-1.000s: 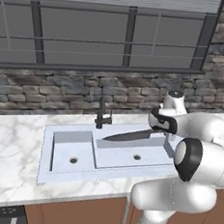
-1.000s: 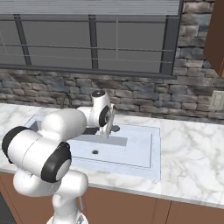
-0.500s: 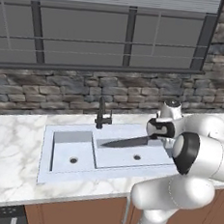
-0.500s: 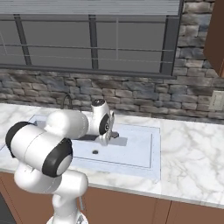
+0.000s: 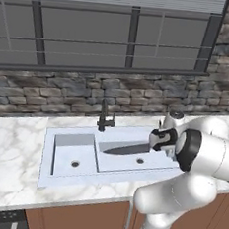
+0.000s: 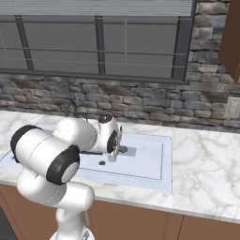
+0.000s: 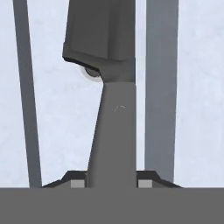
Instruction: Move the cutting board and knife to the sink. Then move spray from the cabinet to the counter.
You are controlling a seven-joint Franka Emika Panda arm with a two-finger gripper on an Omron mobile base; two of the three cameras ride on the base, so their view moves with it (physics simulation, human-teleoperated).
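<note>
Now gripper [image 7: 112, 177] gripping knife [image 5: 127, 149] over sink [image 5: 71, 142]

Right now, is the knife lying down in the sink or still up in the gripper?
Still in the gripper: the knife hangs level above the sink's right basin, handle clamped between the fingers.

A wide window [image 5: 109, 36] with dark frames and a half-lowered blind sits above a rough stone wall [image 5: 64, 94]; a pale wall outlet [image 6: 231, 108] is set in the stone at right
</note>
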